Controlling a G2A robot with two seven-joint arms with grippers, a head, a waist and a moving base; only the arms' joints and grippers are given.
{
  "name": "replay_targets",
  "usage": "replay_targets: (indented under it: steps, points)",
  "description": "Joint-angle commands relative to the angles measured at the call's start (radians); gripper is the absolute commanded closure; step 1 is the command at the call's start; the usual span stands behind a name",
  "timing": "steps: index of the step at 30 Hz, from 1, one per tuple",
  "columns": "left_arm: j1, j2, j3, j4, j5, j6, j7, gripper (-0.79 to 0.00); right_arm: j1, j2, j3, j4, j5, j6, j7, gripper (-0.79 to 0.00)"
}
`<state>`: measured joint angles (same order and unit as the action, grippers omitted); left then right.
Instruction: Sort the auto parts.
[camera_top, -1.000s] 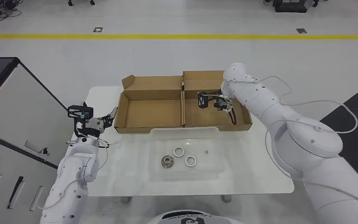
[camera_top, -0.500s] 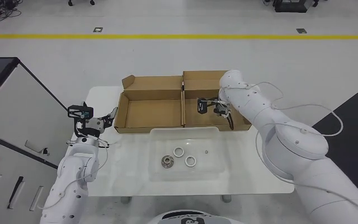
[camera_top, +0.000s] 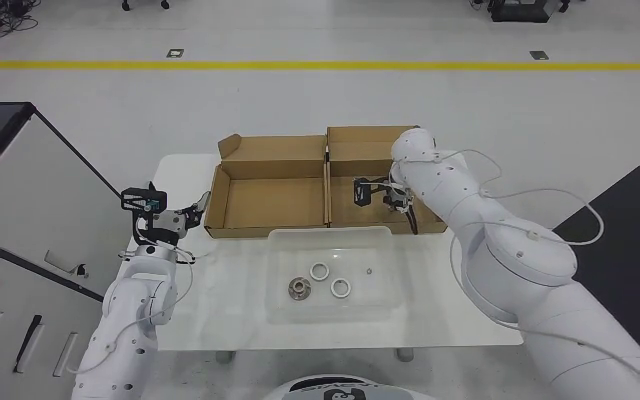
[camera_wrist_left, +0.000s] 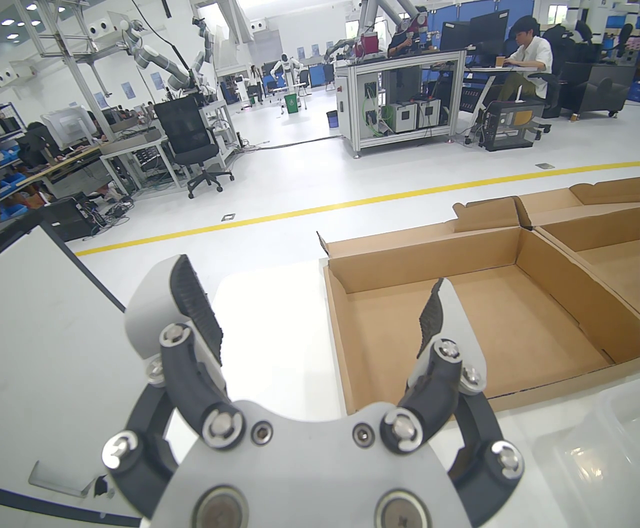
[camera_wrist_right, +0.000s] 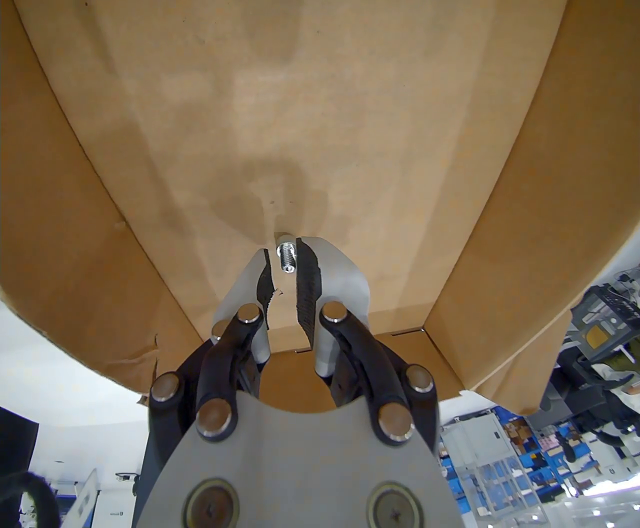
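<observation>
My right gripper (camera_wrist_right: 285, 250) is inside the right cardboard box (camera_wrist_right: 320, 125), opening to let go of a small threaded metal bolt (camera_wrist_right: 286, 260) between its fingertips just above the box floor. The top view shows this gripper (camera_top: 402, 198) near the box's middle. A clear plastic tray (camera_top: 385, 295) in front of the boxes holds two white rings (camera_top: 321, 271) (camera_top: 341, 289), a metal flanged part (camera_top: 297, 289) and a tiny piece (camera_top: 370, 269). My left gripper (camera_wrist_left: 310, 277) stands open with nothing in it, beside the left box (camera_wrist_left: 475, 320) at the table's left end (camera_top: 194, 212).
The left box (camera_top: 270, 200) has a bare floor; its flap stands up at the back. Both boxes sit side by side at the far half of the white table (camera_top: 450, 300). A corner of the tray (camera_wrist_left: 590, 440) lies near my left gripper.
The right arm's elbow has swung in closer to the box, and its gripper has shifted slightly inside the box with the bolt. The left arm has stayed still.
</observation>
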<state>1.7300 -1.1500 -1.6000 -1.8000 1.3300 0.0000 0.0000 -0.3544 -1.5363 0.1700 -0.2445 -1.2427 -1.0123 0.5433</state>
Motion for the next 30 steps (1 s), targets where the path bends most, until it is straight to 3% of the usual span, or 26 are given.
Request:
replay_targets:
  steps: [1,2,5,9,19,26,30]
  points:
    - [0.0,0.0,0.0,0.0,0.0,0.0,0.0,-0.785,0.003,-0.002,0.0,0.004,-0.002,0.0,-0.002,-0.354]
    - [0.0,0.0,0.0,0.0,0.0,0.0,0.0,-0.785,0.004,-0.004,0.0,0.006,-0.001,0.0,-0.003,-0.391]
    - [0.0,0.0,0.0,0.0,0.0,0.0,0.0,-0.785,0.01,-0.007,0.0,0.011,-0.003,0.0,-0.007,-0.616]
    - [0.0,0.0,0.0,0.0,0.0,0.0,0.0,-0.785,0.022,-0.011,0.0,0.012,-0.003,0.0,-0.012,-0.785]
    - [0.0,0.0,0.0,0.0,0.0,0.0,0.0,-0.785,0.09,-0.001,0.0,-0.03,0.03,0.0,-0.068,-0.785]
    - [0.0,0.0,0.0,0.0,0.0,0.0,0.0,-0.785,0.114,0.038,0.0,-0.148,0.066,0.0,-0.081,-0.785]
    - [0.0,0.0,0.0,0.0,0.0,0.0,0.0,-0.785,0.117,0.071,0.0,-0.232,0.131,0.0,-0.017,-0.785]
